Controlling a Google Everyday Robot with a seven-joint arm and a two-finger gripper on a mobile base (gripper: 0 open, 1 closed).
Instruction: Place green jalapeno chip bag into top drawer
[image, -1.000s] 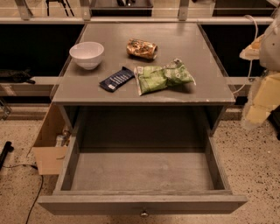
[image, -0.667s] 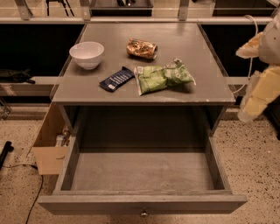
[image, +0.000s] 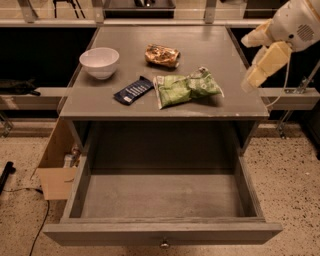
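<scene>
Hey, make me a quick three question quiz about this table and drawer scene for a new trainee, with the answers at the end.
1. True or false: the top drawer is shut.
2. Where does the green jalapeno chip bag lie? A) in the drawer B) on the table, beside the dark-blue packet C) in the white bowl
3. Fill in: the gripper hovers at the table's edge on the picture's right, nearest to the ___.

Key: 1 false, it is pulled open. 2 B. 3 green jalapeno chip bag, without touching it.
</scene>
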